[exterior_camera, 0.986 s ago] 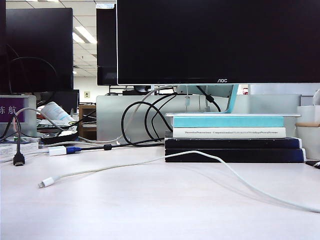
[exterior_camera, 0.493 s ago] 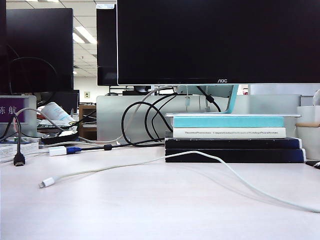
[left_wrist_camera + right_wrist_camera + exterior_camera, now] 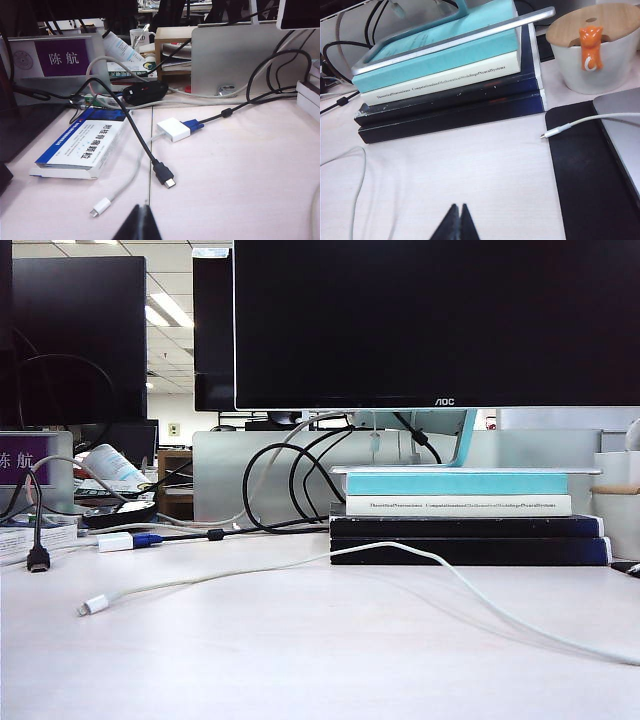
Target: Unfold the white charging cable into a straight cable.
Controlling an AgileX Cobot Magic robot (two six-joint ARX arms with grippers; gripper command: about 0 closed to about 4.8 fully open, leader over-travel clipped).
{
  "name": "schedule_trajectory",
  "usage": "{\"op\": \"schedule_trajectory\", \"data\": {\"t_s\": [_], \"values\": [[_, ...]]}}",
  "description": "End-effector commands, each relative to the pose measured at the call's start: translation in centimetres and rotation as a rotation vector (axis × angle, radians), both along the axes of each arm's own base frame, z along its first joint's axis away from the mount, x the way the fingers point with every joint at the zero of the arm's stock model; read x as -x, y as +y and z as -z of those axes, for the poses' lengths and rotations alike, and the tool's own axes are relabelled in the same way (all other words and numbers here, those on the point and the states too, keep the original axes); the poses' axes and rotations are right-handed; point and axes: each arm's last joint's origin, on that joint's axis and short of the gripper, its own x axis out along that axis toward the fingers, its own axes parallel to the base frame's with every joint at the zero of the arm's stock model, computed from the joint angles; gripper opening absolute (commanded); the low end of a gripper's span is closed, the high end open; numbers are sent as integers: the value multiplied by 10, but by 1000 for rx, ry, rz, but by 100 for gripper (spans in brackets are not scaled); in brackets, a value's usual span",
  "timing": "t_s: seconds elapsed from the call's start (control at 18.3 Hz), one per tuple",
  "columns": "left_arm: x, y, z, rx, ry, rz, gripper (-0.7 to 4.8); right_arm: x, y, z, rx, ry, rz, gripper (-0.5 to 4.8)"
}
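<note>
Behind cable: AOC monitor; claws closed.

Cable: thin white charging cable lies on pale desk, before stack of books.
Monitor: large black monitor on the stack.

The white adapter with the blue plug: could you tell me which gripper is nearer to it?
Left. The shut left gripper hovers well short of the adapter. The shut right gripper is over by the books, with no adapter in its view.
</note>
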Motion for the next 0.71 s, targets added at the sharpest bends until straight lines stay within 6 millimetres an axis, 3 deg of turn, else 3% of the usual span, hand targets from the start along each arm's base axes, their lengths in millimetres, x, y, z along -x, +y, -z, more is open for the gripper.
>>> {"op": "schedule_trajectory", "data": {"t_s": [0.05, 0.38, 0.6, 0.71], "values": [[0, 0, -1, 0, -10, 3, -5, -1, 0, -4, -13, -57, 3, 0], [0, 0, -1, 0, -10, 3, -5, -2, -2, -10, 3, -116, 28, 0], [0, 0, -1, 0, -10, 3, -5, -2, -6, -10, 299, -148, 112, 0], [0, 0, -1, 0, -10, 3, -5, -2, -6, -10, 337, -149, 123, 0]]}}
